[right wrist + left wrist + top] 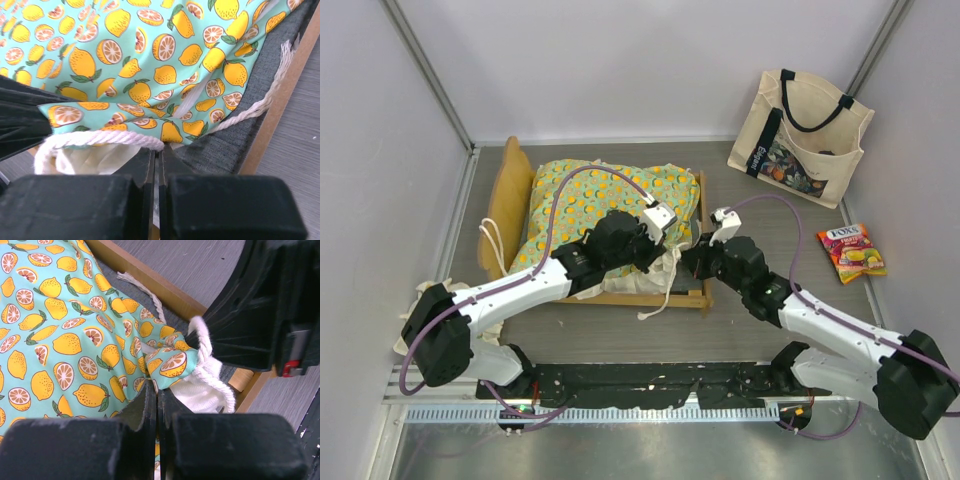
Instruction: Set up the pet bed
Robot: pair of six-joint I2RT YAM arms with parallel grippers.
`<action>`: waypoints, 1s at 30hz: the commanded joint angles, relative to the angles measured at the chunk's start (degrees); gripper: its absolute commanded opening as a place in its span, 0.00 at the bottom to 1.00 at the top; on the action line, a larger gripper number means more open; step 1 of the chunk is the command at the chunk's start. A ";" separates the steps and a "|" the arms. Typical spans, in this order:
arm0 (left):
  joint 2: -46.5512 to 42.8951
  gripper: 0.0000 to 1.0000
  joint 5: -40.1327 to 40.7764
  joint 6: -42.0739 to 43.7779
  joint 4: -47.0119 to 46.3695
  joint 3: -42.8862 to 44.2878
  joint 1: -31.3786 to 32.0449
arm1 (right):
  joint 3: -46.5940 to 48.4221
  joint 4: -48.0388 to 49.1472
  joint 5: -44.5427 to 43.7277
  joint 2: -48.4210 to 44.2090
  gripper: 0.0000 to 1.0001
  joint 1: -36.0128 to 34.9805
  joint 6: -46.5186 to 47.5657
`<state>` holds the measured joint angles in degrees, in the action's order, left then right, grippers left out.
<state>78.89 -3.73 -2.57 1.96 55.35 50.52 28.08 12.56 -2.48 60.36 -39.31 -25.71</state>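
Green lemon-print cushion (pixel 600 205) sits rumpled in the bed frame (pixel 508 195), centre-left; left tool (pixel 156 390) and right tool (pixel 157 154) clench at its lower-right corner (pinch unclear), tying the white cord. Next: pull the cord tight.

I count one wooden pet bed (pixel 506 195) and one lemon-print cushion (pixel 590 195) on it. Two robot arms, left arm (pixel 520 290) and right arm (pixel 830 325), are over its near side. One cream tote bag (pixel 800 135) beyond its right end, and one Fox's candy packet (pixel 852 252) to its right.
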 commanded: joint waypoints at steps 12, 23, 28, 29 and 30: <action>-1.29 0.00 1.35 0.20 -3.97 0.37 -0.69 | 16.65 -31.62 8.18 -15.09 0.01 -0.24 5.85; -1.81 0.00 1.44 0.11 -4.06 0.02 -0.78 | 20.70 -32.60 15.75 -15.45 0.01 -0.33 3.39; -1.72 0.00 1.35 -0.07 -4.24 0.02 -0.78 | 21.49 -29.17 19.79 -15.01 0.01 -0.33 1.20; -1.81 0.00 1.44 0.02 -4.42 0.02 -0.69 | 21.32 -28.73 20.14 -14.92 0.01 -0.33 0.93; -1.81 0.00 1.44 0.02 -4.50 0.02 -0.69 | 20.97 -27.68 20.41 -15.01 0.01 -0.33 0.76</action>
<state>78.87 -3.49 -2.59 0.54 55.35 50.13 46.15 -20.75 13.91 45.80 -39.33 -23.05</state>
